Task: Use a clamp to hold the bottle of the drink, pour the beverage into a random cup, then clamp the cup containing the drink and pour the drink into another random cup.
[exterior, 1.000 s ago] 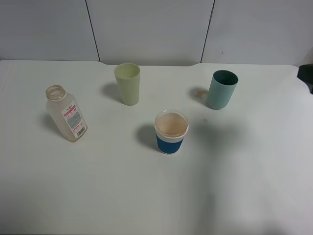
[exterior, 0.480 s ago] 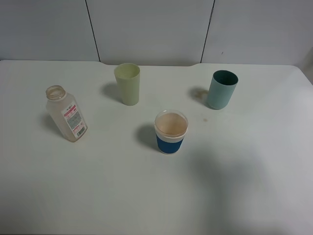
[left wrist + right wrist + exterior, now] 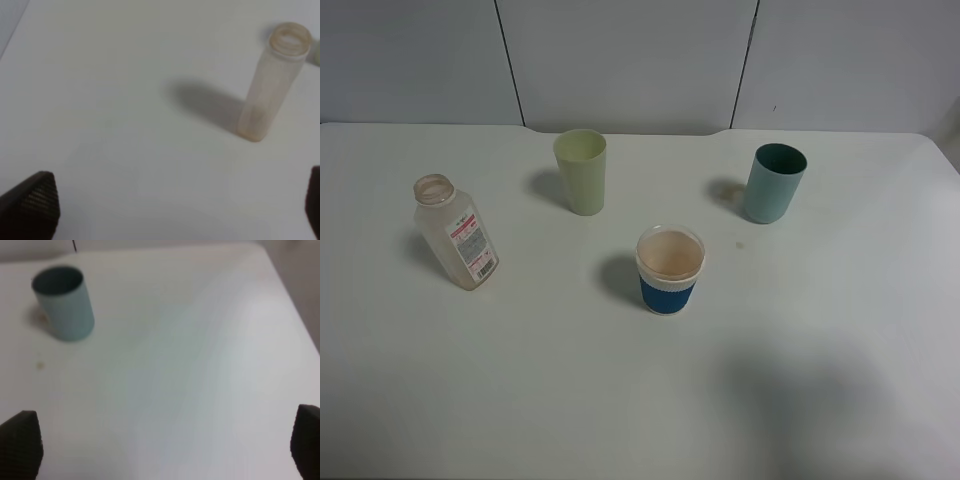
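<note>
An uncapped, translucent drink bottle (image 3: 455, 232) with a red-and-white label stands at the left of the white table (image 3: 520, 380). It also shows in the left wrist view (image 3: 272, 87). A pale green cup (image 3: 581, 171) stands at the back middle. A teal cup (image 3: 775, 183) stands at the back right and shows in the right wrist view (image 3: 64, 302). A white cup with a blue sleeve (image 3: 670, 270) stands in the middle. My left gripper (image 3: 170, 210) is open and empty, well short of the bottle. My right gripper (image 3: 162, 445) is open and empty, away from the teal cup. Neither gripper shows in the exterior view.
A small brown stain (image 3: 739, 244) lies on the table in front of the teal cup and shows in the right wrist view (image 3: 40, 365). The table's right edge (image 3: 292, 305) runs close to my right gripper. A grey panelled wall (image 3: 640, 60) stands behind the table.
A dark part of the right arm at the exterior view's right edge has left the view. The shadow on the table's right front has shifted. The bottle and cups have not moved.
</note>
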You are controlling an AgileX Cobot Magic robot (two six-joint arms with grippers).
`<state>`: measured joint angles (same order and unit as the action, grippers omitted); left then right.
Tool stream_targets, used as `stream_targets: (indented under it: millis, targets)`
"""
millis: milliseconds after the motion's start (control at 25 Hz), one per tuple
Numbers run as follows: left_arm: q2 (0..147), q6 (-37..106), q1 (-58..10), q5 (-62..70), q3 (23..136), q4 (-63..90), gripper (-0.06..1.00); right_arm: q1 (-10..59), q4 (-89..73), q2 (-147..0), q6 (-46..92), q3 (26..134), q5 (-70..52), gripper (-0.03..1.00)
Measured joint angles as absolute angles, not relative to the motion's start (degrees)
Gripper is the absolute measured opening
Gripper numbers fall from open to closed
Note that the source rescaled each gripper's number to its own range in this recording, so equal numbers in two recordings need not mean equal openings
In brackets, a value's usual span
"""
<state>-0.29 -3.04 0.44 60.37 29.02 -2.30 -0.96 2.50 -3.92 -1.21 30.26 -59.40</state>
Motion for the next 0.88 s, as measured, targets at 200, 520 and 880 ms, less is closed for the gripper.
stream_targets:
  millis: [200,520,880]
  targets:
    - [-0.29,-3.04,0.44,60.37,29.02,-2.3,1.0,-0.96,2.86,-1.72,-1.0,30.24,-64.06,1.0]
    - [-0.29,-3.04,0.44,60.37,29.02,-2.3,1.0,-0.96,0.7,0.15,3.06,29.05,-61.64,1.0]
    - [-0.29,-3.04,0.44,60.37,29.02,-2.3,1.0,-0.96,4.0,0.15,-1.29,28.74,-61.32,1.0]
